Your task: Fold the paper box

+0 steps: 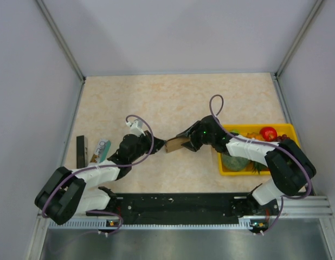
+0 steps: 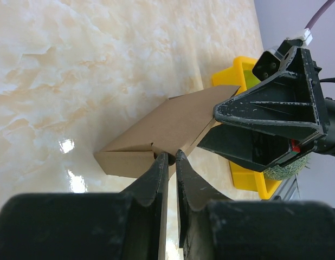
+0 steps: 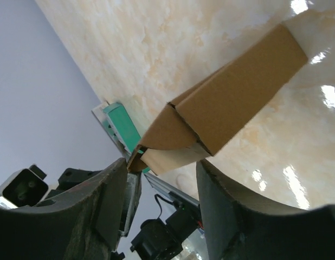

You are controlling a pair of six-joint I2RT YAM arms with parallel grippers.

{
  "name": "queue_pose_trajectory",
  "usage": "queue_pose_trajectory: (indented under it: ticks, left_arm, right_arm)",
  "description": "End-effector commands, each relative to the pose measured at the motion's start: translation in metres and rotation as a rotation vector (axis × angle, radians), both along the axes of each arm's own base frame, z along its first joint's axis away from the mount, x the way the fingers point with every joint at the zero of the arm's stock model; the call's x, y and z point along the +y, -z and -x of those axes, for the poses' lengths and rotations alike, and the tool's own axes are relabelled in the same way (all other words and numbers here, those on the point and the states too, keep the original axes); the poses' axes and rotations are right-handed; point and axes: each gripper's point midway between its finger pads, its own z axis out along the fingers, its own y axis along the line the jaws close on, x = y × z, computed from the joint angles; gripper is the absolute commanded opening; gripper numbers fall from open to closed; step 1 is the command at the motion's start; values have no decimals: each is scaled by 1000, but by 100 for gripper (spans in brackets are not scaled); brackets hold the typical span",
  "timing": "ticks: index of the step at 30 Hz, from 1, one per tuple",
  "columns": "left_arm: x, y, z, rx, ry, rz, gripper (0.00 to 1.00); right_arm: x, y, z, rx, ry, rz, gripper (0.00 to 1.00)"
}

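1. The paper box (image 1: 173, 145) is held over mid-worktop (image 1: 173, 97), a brown carton caught between the two arms, one end towards each.
2. The left claw (image 2: 172, 157) stands pressed almost together, its tips pinching the box's near lower edge, where a thin flap meets the side wall.
3. The right claw (image 3: 162, 164) is spread wide, one finger on each side of the box's open, flapped end; the wrist view shows each finger pressed against the cardboard.
4. From above, the box is held up over the worktop, just left of the yellow tray (image 1: 289, 130) of fruit.
5. A teal-and-white packet (image 1: 102, 147) lies well apart, near the worktop's left edge behind the left arm.
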Motion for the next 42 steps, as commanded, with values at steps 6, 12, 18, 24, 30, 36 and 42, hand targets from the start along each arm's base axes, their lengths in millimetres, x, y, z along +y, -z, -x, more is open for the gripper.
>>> queue_pose_trajectory:
  ticks: [6, 12, 18, 24, 30, 36, 42]
  left_arm:
    - [15, 56, 29, 162, 26, -149, 15]
    - [15, 46, 31, 132, 35, -134, 32]
    - [18, 23, 36, 83, 43, -110, 56]
    - [26, -13, 35, 22, 13, -60, 72]
    - [15, -28, 20, 111, 86, 1, 93]
    - [-2, -12, 1, 213, 132, -10, 93]
    - [-1, 10, -11, 231, 96, -36, 88]
  right_arm:
    - [7, 12, 3, -5, -8, -29, 42]
    - [0, 23, 6, 6, 17, -20, 37]
    - [-4, 36, 8, 16, 29, -13, 31]
    - [-8, 50, 11, 30, 34, -12, 30]
    - [-12, 58, 13, 25, 40, -19, 24]
    - [-15, 61, 15, 20, 45, -33, 20]
    - [-13, 57, 13, 0, 32, -32, 21]
